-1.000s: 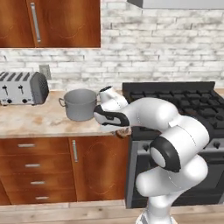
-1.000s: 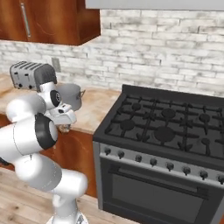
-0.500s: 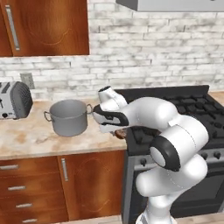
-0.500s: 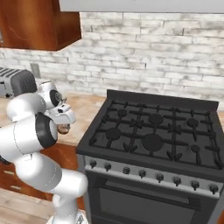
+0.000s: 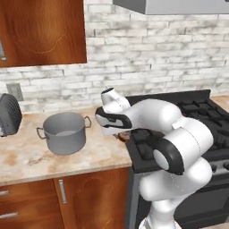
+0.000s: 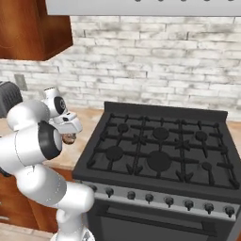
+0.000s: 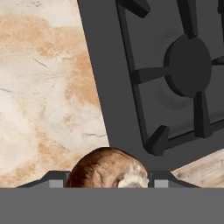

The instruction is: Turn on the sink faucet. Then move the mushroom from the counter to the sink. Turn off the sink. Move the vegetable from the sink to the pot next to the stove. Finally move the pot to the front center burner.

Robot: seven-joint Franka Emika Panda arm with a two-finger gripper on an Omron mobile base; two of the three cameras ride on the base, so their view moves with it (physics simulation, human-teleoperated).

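view shifted stoveward; mushroom cap faces camera.

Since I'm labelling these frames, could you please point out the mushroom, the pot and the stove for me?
mushroom (image 7: 107, 168): hand view, on its brown cap between the finger tips.
pot (image 5: 66, 138): left base view, on its grey side wall.
stove (image 6: 160, 161): right base view, on the front center burner.

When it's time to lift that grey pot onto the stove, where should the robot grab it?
Probably by the rim of the pot, coming straight down from above: it stands upright and open-topped, so one jaw can go inside the wall and one outside. The small side handles look thin for a steady pinch.
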